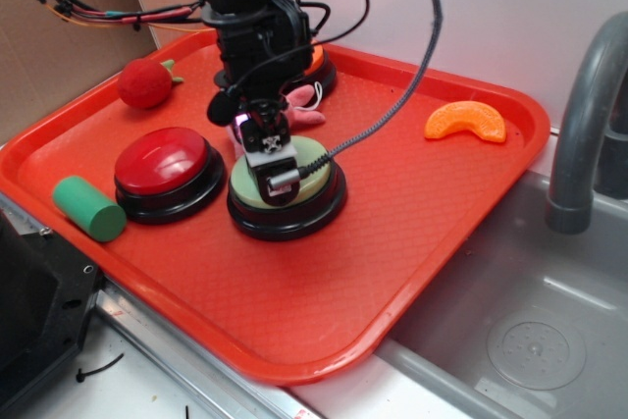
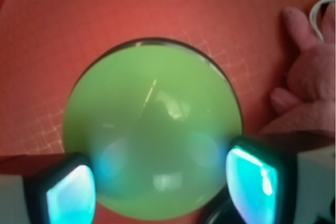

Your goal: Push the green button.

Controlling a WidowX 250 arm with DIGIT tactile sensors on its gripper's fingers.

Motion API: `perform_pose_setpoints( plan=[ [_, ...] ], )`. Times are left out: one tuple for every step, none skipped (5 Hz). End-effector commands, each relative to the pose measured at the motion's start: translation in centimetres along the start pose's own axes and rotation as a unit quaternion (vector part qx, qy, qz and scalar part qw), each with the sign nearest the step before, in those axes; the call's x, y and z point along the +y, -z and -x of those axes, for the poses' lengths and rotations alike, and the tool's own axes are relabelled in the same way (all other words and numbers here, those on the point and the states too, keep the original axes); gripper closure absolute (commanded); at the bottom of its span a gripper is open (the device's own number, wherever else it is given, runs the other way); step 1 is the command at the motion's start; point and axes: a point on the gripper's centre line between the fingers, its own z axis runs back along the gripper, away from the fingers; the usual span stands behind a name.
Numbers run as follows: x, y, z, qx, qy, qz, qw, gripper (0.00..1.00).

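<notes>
**Pressing squarely on the dome**

We have the gripper (image 1: 272, 170) over the green button (image 1: 316, 174), which sits just right of the red button (image 1: 162, 159) on the tray (image 1: 471, 183). Fingers (image 2: 252, 174) stand apart, holding nothing. We should press straight down, centred, so they don't slide off.

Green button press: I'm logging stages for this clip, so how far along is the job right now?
Done: the tool has been brought over the pale green domed button on its black round base, on the red plastic tray. In hand: the wrist view shows the dome filling the frame between the two fingertips, so it is at or near contact. Left: whether the button is actually pressed cannot be told.
</notes>
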Motion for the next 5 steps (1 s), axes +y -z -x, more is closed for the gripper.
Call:
perform_pose_setpoints(
  plan=[
    [-0.2, -3.7, -0.2, -0.018, -0.041, -0.023, 0.999, 0.00],
    [0.0, -5.6, -0.6, -0.005, -0.096, -0.020, 0.995, 0.00],
    [-0.3, -6.4, -0.7, -0.001, -0.108, -0.028, 0.994, 0.00],
    [-0.5, -7.6, -0.6, -0.006, -0.107, -0.034, 0.994, 0.00],
    [-0.5, -8.4, -0.5, -0.007, -0.100, -0.040, 0.994, 0.00]
  ],
)
